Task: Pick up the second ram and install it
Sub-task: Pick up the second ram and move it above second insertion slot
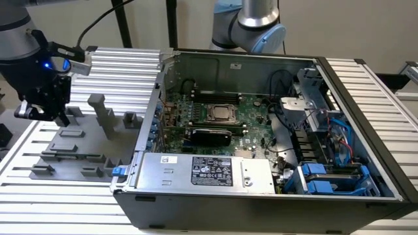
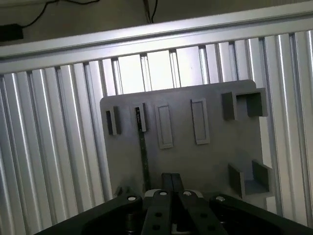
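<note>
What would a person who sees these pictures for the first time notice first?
The open computer case fills the middle and the exterior view's right, its green motherboard laid bare. At the exterior view's left the gripper hangs above the grey fixture, where what looks like the second ram, a thin dark stick, stands in a slot.

- The second ram [image 2: 143, 152] shows edge-on as a long, thin, dark strip; its face and chips cannot be made out.
- It stands on its long edge along the grey fixture plate [image 2: 186, 161].
- One end sits in a small raised slotted block [image 2: 140, 117] on that plate.
</note>
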Available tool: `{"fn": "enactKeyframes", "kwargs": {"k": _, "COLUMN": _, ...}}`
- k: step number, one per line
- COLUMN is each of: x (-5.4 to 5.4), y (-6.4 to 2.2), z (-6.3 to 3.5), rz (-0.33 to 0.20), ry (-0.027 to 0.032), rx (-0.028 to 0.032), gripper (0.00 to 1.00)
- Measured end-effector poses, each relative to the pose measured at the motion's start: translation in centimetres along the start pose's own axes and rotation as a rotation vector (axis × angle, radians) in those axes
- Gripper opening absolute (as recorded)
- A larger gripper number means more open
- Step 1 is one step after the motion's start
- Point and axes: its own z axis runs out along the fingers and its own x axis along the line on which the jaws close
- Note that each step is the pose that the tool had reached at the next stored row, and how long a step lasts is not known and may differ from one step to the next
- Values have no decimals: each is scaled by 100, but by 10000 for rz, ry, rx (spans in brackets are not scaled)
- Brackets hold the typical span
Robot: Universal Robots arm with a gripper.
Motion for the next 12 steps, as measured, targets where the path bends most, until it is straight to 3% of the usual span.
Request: {"fn": "enactKeyframes", "kwargs": {"k": 12, "x": 148, "y": -21, "z": 76, "rz": -355, "ry": 9, "rx": 7, "gripper": 0}}
